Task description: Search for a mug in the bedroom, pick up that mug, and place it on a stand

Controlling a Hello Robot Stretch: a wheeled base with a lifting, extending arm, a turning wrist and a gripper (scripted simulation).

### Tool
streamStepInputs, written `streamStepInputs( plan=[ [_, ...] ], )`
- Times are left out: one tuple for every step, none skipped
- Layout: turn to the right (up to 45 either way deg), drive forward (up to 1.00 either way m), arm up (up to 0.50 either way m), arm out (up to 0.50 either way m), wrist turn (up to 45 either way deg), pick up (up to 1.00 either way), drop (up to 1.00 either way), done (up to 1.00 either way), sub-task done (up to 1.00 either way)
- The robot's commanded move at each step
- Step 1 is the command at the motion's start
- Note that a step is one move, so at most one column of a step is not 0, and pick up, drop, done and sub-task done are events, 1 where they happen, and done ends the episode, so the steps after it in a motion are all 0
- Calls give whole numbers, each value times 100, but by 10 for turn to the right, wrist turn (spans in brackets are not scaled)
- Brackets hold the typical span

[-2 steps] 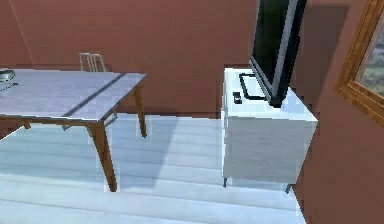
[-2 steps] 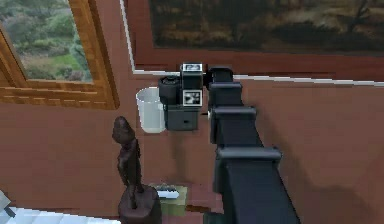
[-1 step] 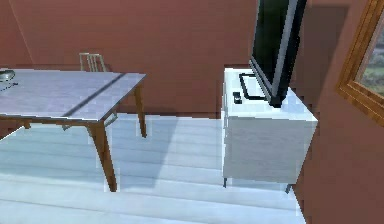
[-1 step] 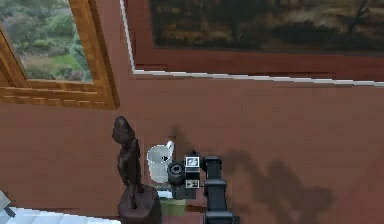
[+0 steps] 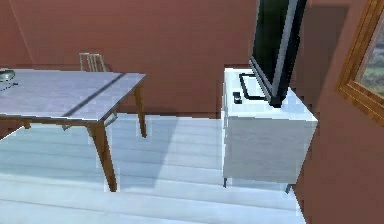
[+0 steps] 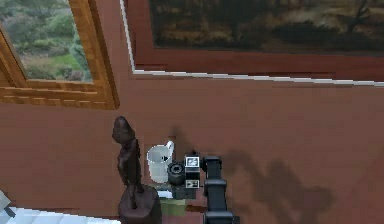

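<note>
Arm side view showed the gripper (image 6: pixel 170 170) holding the mug (image 6: pixel 158 162) up in the air, just beside a statue (image 6: pixel 127 165), likely so it could be set on the stand.

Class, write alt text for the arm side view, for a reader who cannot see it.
A white mug is at the far end of the gripper, beside a dark statue, against a brown wall. Above are a framed painting and a wood-framed window.
</note>
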Motion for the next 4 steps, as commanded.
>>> streamStepInputs(
  plan=[
    [0,0,0,0,0,0,100,0,0],
    [0,0,10,0,0,0,0,0,0],
    [0,0,0,-8,0,0,0,0,0],
    [0,0,12,0,0,0,0,0,0]
  ],
)
